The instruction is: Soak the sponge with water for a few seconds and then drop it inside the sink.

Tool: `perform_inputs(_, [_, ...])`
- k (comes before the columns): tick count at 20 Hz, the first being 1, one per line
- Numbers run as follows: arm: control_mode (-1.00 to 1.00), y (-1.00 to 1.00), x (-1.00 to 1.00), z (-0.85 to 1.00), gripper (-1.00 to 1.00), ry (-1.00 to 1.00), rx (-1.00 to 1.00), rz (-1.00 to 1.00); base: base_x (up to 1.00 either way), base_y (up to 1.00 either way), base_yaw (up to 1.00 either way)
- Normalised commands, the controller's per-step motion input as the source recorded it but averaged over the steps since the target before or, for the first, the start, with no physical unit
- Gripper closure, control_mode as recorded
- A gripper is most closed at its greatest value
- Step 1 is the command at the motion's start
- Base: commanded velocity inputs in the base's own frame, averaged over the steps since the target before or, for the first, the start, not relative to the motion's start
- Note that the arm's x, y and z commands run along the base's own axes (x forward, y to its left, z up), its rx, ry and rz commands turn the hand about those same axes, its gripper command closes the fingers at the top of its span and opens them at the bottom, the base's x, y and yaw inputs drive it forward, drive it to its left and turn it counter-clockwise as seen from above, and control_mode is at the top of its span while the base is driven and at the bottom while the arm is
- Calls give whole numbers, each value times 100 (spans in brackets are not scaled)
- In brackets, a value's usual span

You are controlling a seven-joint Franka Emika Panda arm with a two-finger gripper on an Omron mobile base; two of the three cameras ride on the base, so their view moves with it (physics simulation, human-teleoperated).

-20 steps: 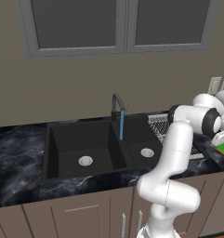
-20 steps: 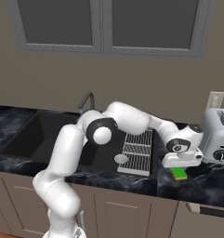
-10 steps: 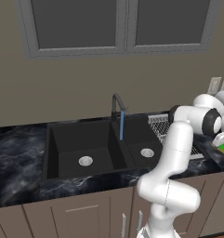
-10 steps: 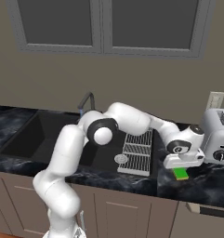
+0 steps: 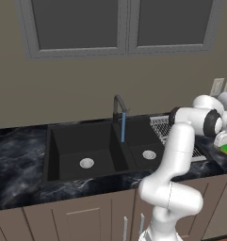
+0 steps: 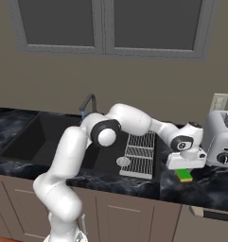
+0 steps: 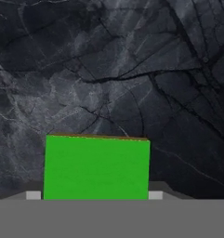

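Green sponge (image 7: pixel 96 167) sits gripped between the fingers (image 6: pixel 185 166) above black marbled counter (image 7: pixel 108 69); no writing is readable.

Tan wall (image 5: pixel 77 89) with grey-framed window (image 5: pixel 119 23) above black marble counter (image 5: pixel 16 164) and beige cabinets (image 5: pixel 86 221)

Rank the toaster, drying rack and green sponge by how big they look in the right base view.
1. Drying rack
2. Toaster, cut off by the picture's edge, so these two are close
3. Sponge, clearly smallest
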Motion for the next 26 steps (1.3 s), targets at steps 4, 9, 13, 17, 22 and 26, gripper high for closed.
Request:
perform_inputs(4, [-100, 0, 0, -55, -100, 25, 0, 0, 0, 0, 0])
perform_inputs(9, [-100, 0, 0, -51, -100, 27, 0, 0, 0, 0, 0])
perform_inputs(13, [-100, 0, 0, -28, -100, 23, 0, 0, 0, 0, 0])
perform_inputs(17, [-100, 0, 0, -24, 100, 20, 0, 0, 0, 0, 0])
perform_inputs(22, [-100, 0, 0, -17, 100, 15, 0, 0, 0, 0, 0])
perform_inputs(26, [-100, 0, 3, -3, 100, 8, 0, 0, 0, 0, 0])
